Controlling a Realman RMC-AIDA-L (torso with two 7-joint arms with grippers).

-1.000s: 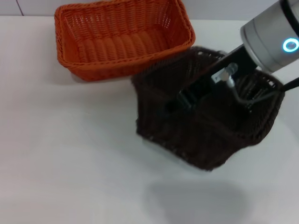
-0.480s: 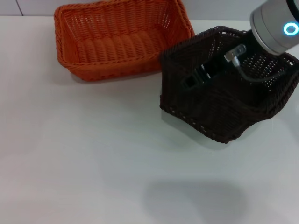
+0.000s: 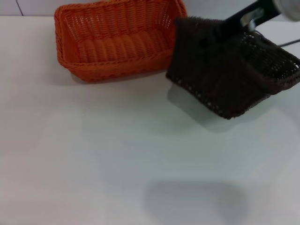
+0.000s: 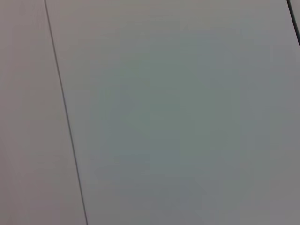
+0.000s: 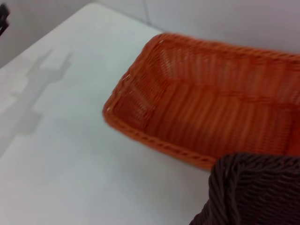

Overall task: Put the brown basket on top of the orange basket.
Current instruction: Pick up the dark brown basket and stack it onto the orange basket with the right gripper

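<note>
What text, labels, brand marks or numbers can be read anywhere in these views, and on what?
None: no words, labels, brands or numbers show in any view.
The brown basket held up by the right gripper, the orange basket and the white table carry no markings.

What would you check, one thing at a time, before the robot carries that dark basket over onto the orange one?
1. Brown basket lifted off the table: ok, its shadow lies below it.
2. Right pincer at its rim: ok; finger closure cannot tell.
3. Brown basket level: not ok, strongly tilted.
4. Orange basket upright with nothing inside: ok.
5. Brown basket above the orange one: not ok, it hangs beside it.
6. Left pincer out of the way: cannot tell, not in view.
</note>
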